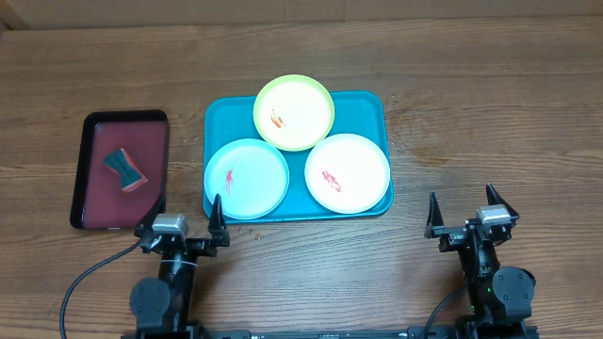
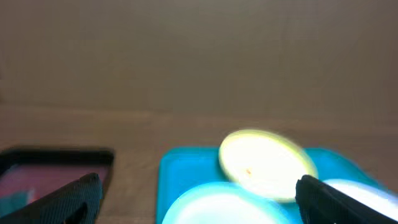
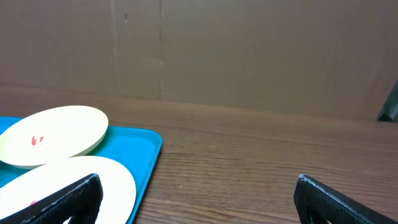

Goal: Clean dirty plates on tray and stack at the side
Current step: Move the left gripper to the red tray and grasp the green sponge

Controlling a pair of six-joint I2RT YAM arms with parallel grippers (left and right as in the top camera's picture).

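The turquoise tray (image 1: 372, 106) lies at the table's middle and holds three dirty plates with red smears. The yellow-green plate (image 1: 294, 112) is at the back and overlaps the light blue plate (image 1: 246, 178) at front left and the white plate (image 1: 347, 173) at front right. My left gripper (image 1: 181, 217) is open and empty, just in front of the tray's left front corner. My right gripper (image 1: 471, 212) is open and empty, over bare wood right of the tray. The left wrist view shows the tray (image 2: 186, 168), yellow-green plate (image 2: 264, 163) and blue plate (image 2: 224, 205), blurred. The right wrist view shows the white plate (image 3: 74, 180).
A dark red, black-rimmed tray (image 1: 94, 202) lies at the left with a teal and red sponge (image 1: 125, 169) on it. A few small crumbs (image 1: 252, 229) lie on the wood in front of the turquoise tray. Bare wood lies right of the tray.
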